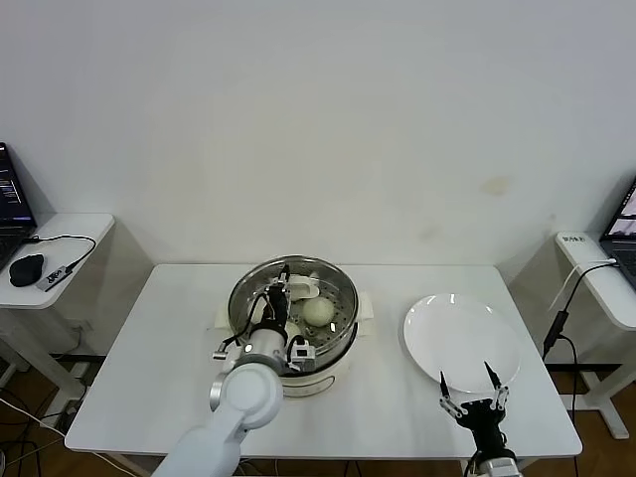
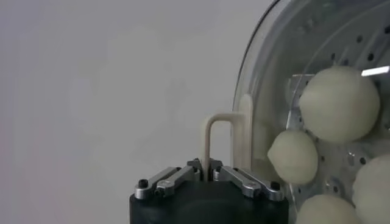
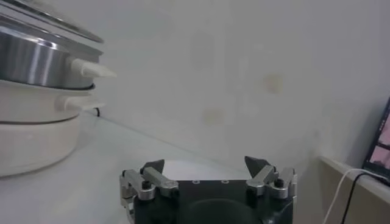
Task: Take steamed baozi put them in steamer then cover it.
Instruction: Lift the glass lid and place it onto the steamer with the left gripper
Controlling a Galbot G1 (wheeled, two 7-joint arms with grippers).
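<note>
Steamer (image 1: 298, 343): the landmark here; it stands on the white table (image 1: 129, 368) toward the middle, steel pot on a white base, side handle showing in the right wrist view (image 3: 91, 68).
Steamed baozi: inside the steamer on the perforated tray; one shows plainly in the head view (image 1: 318, 312), and through the glass the left wrist view shows four, the largest at (image 2: 339, 104). None is left on the plate.
Plate (image 1: 437, 348): on the robot's right of the steamer, well apart from it, bare.
Cover (image 1: 260, 290): clear glass with a metal rim, lying over the steamer's top; whether it sits fully flat on the rim I cannot tell.
Left gripper (image 2: 210, 173): directly above the steamer, its fingers drawn narrow around the cover's cream bar handle (image 2: 218, 141).
Right gripper (image 1: 475, 390): parked on the near side of the plate, away from the steamer, fingers spread wide and empty.
Handling, cover: likely rigid, fairly heavy for its size and breakable; the glass is slick, so the bar handle at the centre is the sensible hold, kept level so the rim seats evenly.
Handling, baozi: probably soft and light, easily dented; better not touched further.
Stage: judging from this, the covering step is near its end.
</note>
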